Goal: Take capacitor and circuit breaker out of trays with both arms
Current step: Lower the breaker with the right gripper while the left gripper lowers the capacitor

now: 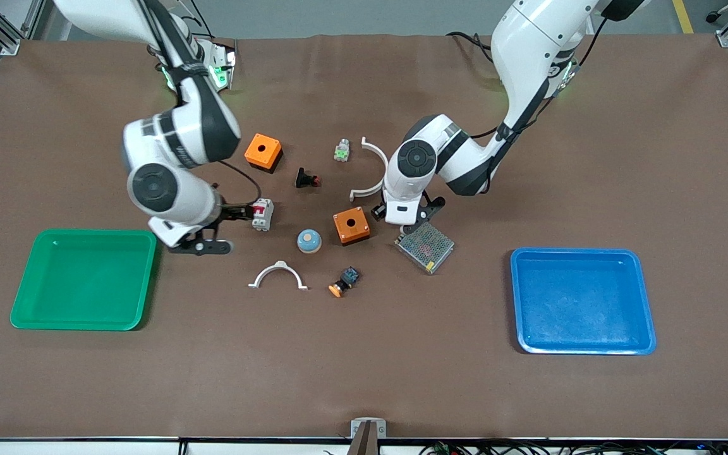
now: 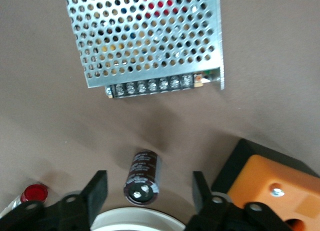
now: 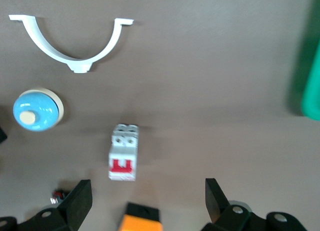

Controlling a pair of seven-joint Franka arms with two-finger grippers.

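Observation:
The capacitor [image 2: 143, 177], a small dark cylinder with a silvery end, lies on the brown table between the spread fingers [image 2: 97, 193] of my left gripper [image 2: 148, 191], untouched by either one. In the front view my left gripper [image 1: 405, 217] hangs low over that spot and hides the capacitor. The breaker [image 1: 261, 213], a white block with red levers, lies on the table. My right gripper [image 1: 222, 229] is open beside it, toward the green tray. In the right wrist view the breaker [image 3: 123, 152] lies just ahead of the open right gripper [image 3: 147, 200], not between the fingers [image 3: 80, 201].
A perforated metal box [image 1: 425, 245] and an orange box [image 1: 351, 225] flank the left gripper. Green tray [image 1: 86, 278] at the right arm's end, blue tray [image 1: 582, 300] at the left arm's end. Blue dome [image 1: 309, 241], two white curved clips [image 1: 279, 273], a second orange box [image 1: 263, 151] and small buttons lie mid-table.

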